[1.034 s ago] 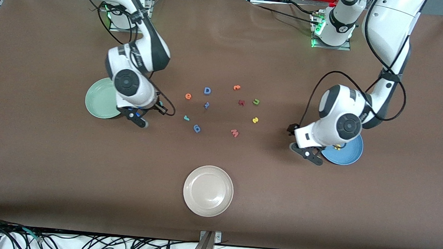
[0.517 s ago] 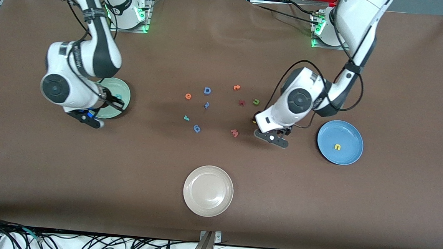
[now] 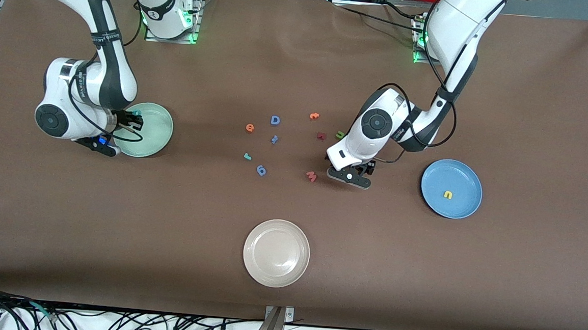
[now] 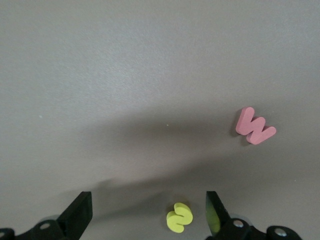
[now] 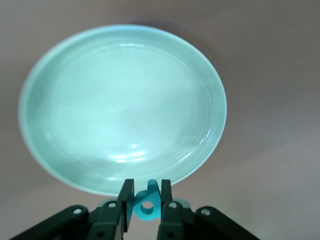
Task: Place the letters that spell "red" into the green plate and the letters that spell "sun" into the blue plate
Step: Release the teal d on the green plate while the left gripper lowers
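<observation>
Holding a teal "d" letter (image 5: 147, 206) between nearly closed jaws, the right gripper (image 5: 146, 204) hangs over the rim of the green plate (image 3: 158, 126), which lies at the right arm's end of the tabletop (image 3: 116, 236). Left gripper (image 4: 147, 212): jaws spread wide, empty, low over the yellow "s" (image 4: 179, 217), which lies between its fingers; pink "w" (image 4: 255, 128) nearby. Blue plate (image 3: 464, 183): toward the left arm's end, one yellow "u" (image 3: 447, 195) inside. Loose mid-tabletop: orange "e" (image 3: 250, 127), small teal "r" (image 3: 247, 156), olive-green "n" (image 3: 340, 134), blue "D" (image 3: 275, 120). Beige plate (image 3: 276, 253): nearest the front camera.
</observation>
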Robot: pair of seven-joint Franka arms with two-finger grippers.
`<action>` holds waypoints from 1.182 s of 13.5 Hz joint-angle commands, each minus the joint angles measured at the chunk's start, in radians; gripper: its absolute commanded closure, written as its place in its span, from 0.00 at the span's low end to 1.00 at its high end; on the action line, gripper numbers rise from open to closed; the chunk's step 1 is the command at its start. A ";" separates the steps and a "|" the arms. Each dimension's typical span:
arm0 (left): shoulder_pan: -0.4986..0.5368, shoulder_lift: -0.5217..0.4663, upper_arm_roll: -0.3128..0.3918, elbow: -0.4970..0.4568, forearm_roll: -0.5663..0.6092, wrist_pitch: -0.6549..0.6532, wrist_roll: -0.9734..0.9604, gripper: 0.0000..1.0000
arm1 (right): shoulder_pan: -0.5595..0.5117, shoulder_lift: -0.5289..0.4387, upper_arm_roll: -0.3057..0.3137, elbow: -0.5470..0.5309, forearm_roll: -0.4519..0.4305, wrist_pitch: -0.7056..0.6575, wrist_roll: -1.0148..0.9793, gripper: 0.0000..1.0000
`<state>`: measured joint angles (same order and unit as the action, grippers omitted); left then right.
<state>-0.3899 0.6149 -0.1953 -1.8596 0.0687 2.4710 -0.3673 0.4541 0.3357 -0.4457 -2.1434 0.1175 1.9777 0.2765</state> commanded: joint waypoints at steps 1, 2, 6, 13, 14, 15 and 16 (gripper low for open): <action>-0.032 0.011 0.007 -0.001 0.033 0.016 -0.053 0.00 | 0.008 -0.017 -0.007 -0.134 0.022 0.166 -0.023 0.96; -0.036 0.013 0.007 -0.001 0.034 0.016 -0.062 0.02 | 0.008 -0.011 -0.007 -0.154 0.022 0.196 -0.025 0.96; -0.061 0.020 0.011 -0.004 0.077 0.016 -0.117 0.11 | 0.008 0.003 -0.007 -0.177 0.024 0.208 -0.025 0.95; -0.060 0.042 0.005 -0.004 0.183 0.037 -0.248 0.31 | 0.009 -0.027 -0.005 -0.150 0.024 0.166 -0.008 0.18; -0.058 0.042 0.005 -0.006 0.183 0.037 -0.254 0.43 | 0.009 -0.038 -0.005 -0.127 0.024 0.127 -0.008 0.17; -0.058 0.040 0.004 -0.010 0.183 0.037 -0.263 0.50 | 0.011 -0.043 -0.004 -0.094 0.024 0.074 -0.007 0.17; -0.060 0.037 0.004 -0.013 0.183 0.037 -0.263 0.49 | 0.012 -0.055 -0.002 -0.054 0.024 0.009 0.004 0.17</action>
<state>-0.4444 0.6531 -0.1973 -1.8604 0.2168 2.5008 -0.5946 0.4598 0.3191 -0.4458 -2.2517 0.1212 2.0875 0.2729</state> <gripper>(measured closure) 0.471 0.185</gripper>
